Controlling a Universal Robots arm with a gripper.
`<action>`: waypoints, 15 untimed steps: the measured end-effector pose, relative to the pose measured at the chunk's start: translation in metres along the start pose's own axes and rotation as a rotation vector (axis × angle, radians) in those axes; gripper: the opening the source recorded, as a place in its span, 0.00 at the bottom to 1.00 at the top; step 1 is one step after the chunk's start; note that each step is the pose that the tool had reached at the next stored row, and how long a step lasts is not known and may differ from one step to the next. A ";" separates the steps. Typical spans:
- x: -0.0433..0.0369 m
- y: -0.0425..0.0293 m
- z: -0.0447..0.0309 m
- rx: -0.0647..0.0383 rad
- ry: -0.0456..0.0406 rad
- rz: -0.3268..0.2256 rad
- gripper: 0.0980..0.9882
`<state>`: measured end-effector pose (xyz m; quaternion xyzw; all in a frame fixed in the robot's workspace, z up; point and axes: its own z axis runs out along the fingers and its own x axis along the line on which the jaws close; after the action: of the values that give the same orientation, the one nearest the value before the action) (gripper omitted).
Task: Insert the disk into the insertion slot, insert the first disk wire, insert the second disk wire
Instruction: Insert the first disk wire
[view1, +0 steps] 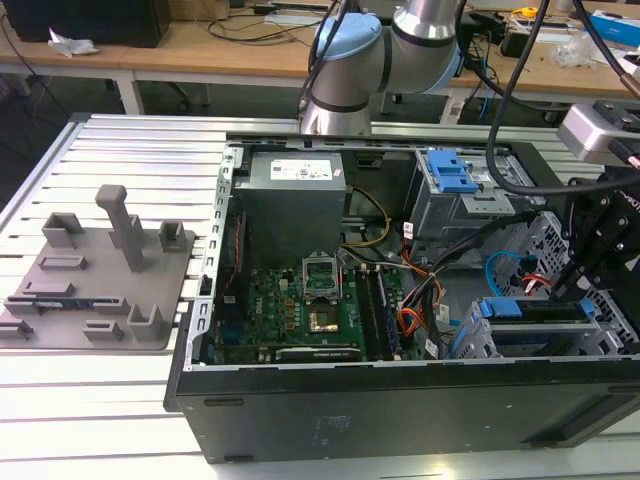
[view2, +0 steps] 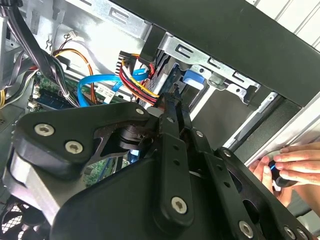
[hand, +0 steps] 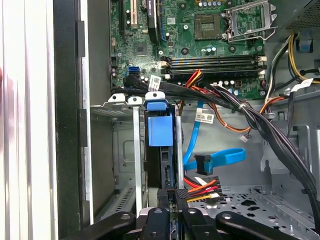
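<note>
While a blue cable (hand: 215, 159) loops alongside, the pincer (hand: 173, 199) pinches the wire plug (hand: 186, 192) at the disk (hand: 160, 132).

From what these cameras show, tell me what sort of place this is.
Most likely a robotics lab or test workshop: an opened desktop computer case sits on a slotted aluminium table, a robot arm stands behind it, and wooden workbenches strewn with cables line the back.

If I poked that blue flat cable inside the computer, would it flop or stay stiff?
The blue cable probably springs rather than flops: it holds a curved loop in mid-air. Likely light, being a thin ribbon.
</note>
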<state>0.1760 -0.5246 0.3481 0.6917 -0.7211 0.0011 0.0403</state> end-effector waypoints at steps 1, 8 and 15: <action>0.0000 0.0000 0.0002 0.000 -0.0001 0.000 0.07; 0.0004 -0.0002 0.0023 0.000 -0.0002 0.003 0.07; 0.0002 -0.0004 0.0054 0.000 -0.0002 0.005 0.07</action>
<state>0.1761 -0.5252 0.3427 0.6900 -0.7227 0.0011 0.0403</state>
